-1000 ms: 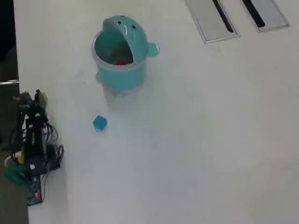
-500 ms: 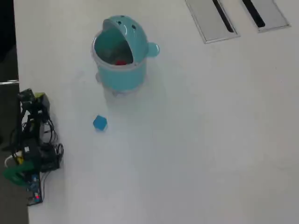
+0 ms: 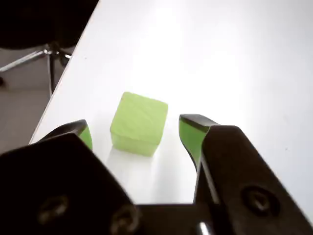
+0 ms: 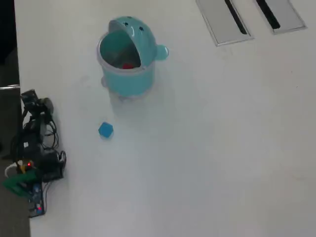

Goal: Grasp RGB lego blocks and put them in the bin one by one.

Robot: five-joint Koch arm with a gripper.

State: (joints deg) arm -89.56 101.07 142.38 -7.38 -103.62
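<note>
Gripper [image 3: 139, 134] jaws spread wide either side of the yellow-green block [image 3: 139, 123] near the table [image 3: 220, 58] edge, blue block [image 4: 105, 130] at 6 o'clock from the teal bin [image 4: 127, 79], lid up, red block [image 4: 128, 65] inside, chair base [image 3: 46, 54] at 10 o'clock off-table

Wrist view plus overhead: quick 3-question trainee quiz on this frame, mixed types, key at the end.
1. True or false: in the wrist view the claw is already shut on the yellow-green block.
2. Multiple choice: in the overhead view, where is the blue block? A) inside the bin B) on the table below the bin C) on the grey panels
3. Fill in: the colour glimpsed inside the open teal bin is ____.

Key:
1. False. The jaws stand apart on either side of the block, with gaps.
2. B
3. Red
</note>
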